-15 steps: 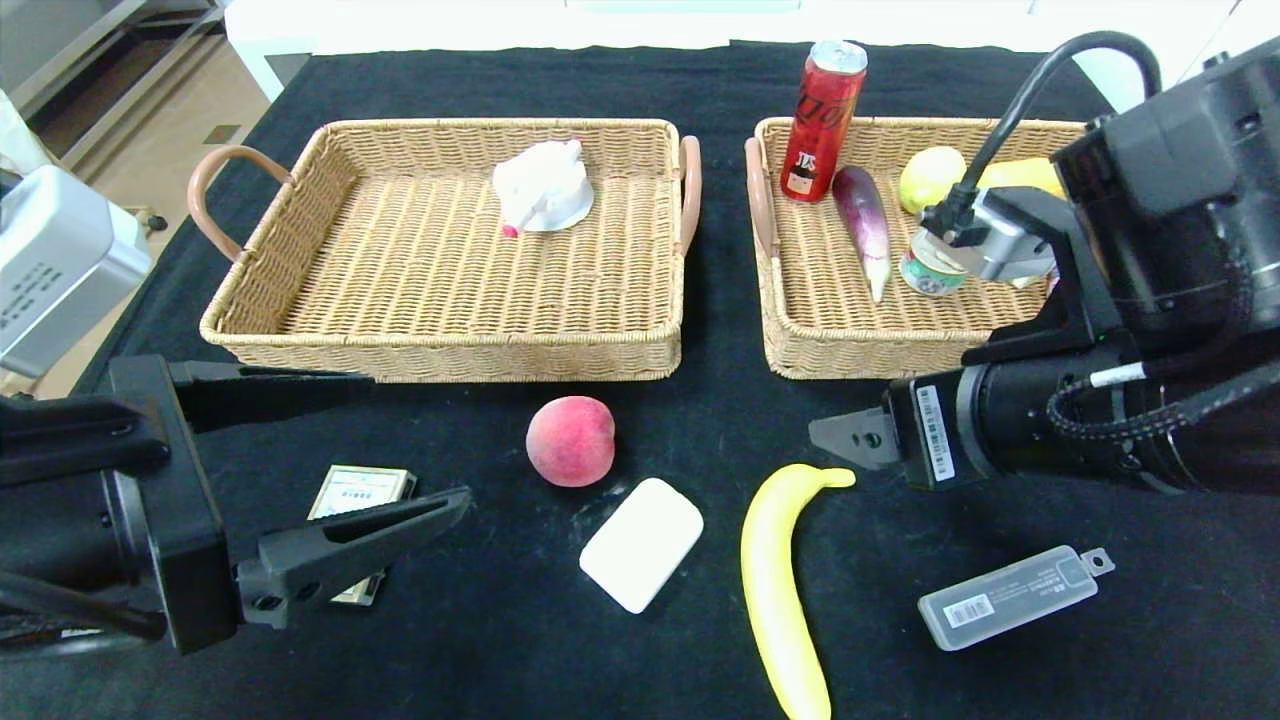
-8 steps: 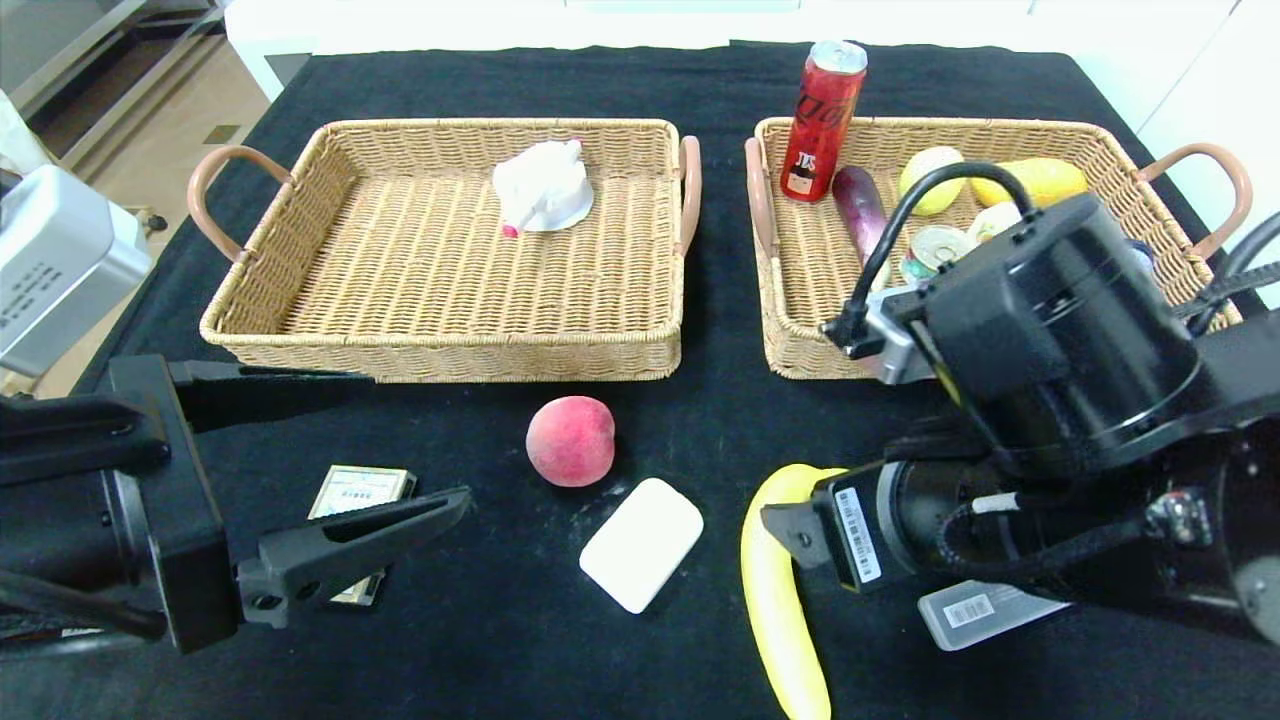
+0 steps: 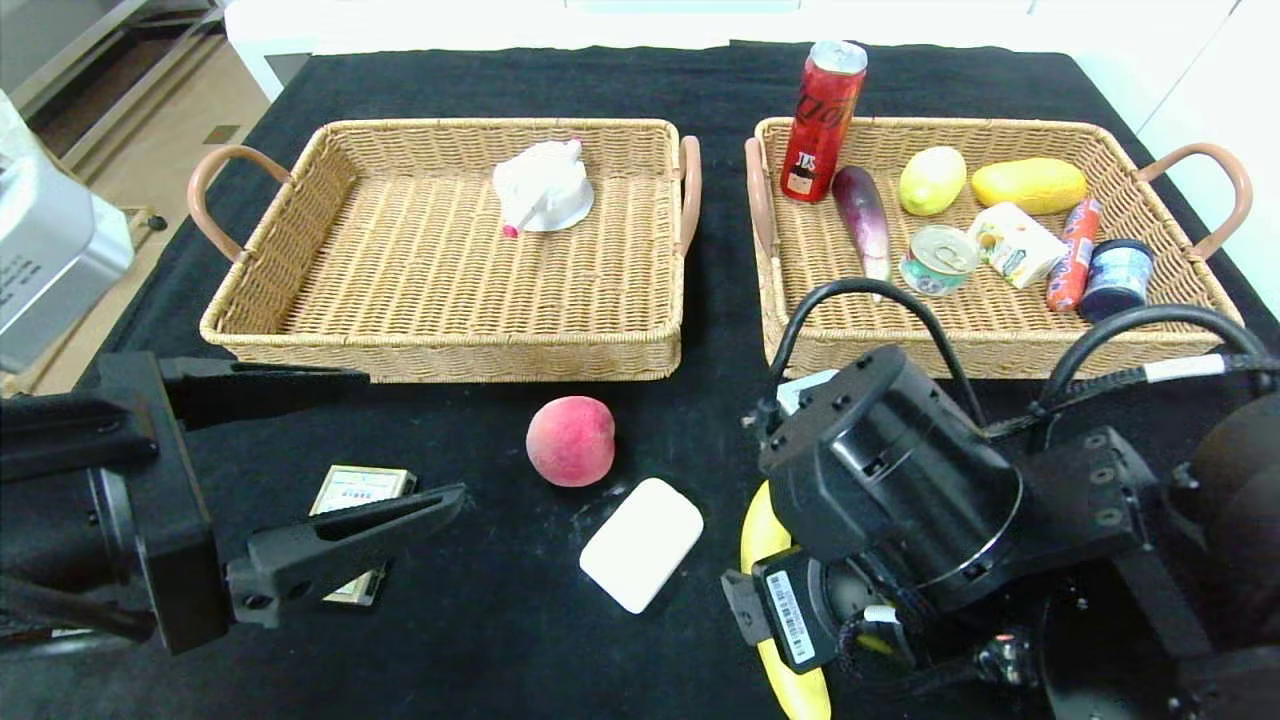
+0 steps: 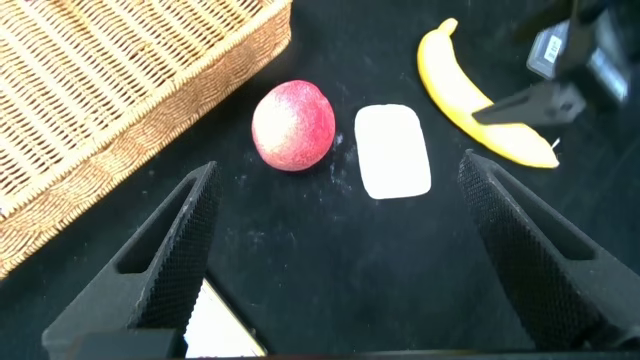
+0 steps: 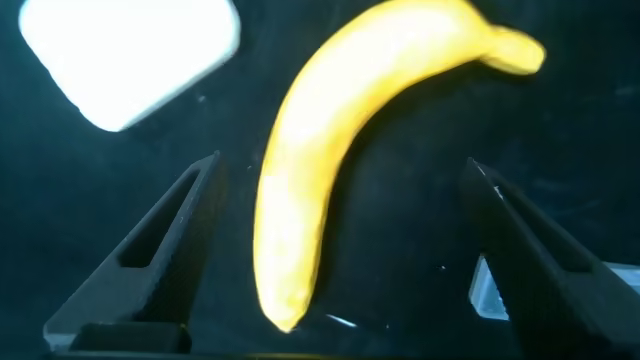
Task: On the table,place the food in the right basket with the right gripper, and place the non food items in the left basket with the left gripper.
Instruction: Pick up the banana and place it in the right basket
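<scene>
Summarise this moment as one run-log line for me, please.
right tool: open, above banana | left tool: open, parked over table's left | peach: on table

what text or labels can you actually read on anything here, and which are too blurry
"JTS": on the dark label low on the red can leaning at the right basket's rim.
Script down the red can: too stylised to read.
Barcode sticker on the right gripper: too small.
Small box near the left gripper: print blurred.
Tin and carton labels: unreadable.
</scene>
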You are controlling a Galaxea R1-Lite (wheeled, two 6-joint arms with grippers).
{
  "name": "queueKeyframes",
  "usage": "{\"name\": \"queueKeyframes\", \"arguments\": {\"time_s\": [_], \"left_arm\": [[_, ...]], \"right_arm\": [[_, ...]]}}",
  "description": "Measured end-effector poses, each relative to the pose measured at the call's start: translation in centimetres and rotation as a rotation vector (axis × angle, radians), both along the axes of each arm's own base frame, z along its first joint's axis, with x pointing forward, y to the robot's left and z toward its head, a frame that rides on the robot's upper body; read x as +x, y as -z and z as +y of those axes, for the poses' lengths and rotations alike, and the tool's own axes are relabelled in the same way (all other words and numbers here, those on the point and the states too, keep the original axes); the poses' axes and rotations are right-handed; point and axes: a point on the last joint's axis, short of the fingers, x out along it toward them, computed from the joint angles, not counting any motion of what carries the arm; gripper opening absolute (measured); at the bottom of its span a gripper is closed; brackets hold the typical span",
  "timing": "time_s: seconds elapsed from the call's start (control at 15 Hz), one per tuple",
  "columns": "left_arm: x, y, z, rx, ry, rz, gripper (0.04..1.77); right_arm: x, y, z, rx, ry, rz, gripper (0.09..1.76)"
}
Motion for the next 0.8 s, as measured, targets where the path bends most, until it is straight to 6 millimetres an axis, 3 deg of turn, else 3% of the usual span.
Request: {"name": "queueKeyframes", "arguments": {"time_s": [0.8], "left_arm": [[-0.1,0.0,0.0,-0.001,0.000,-0.003,1.72]], "right_arm": [[0.6,2.6,1.8,-0.032,0.022,0.041,1.71]]}}
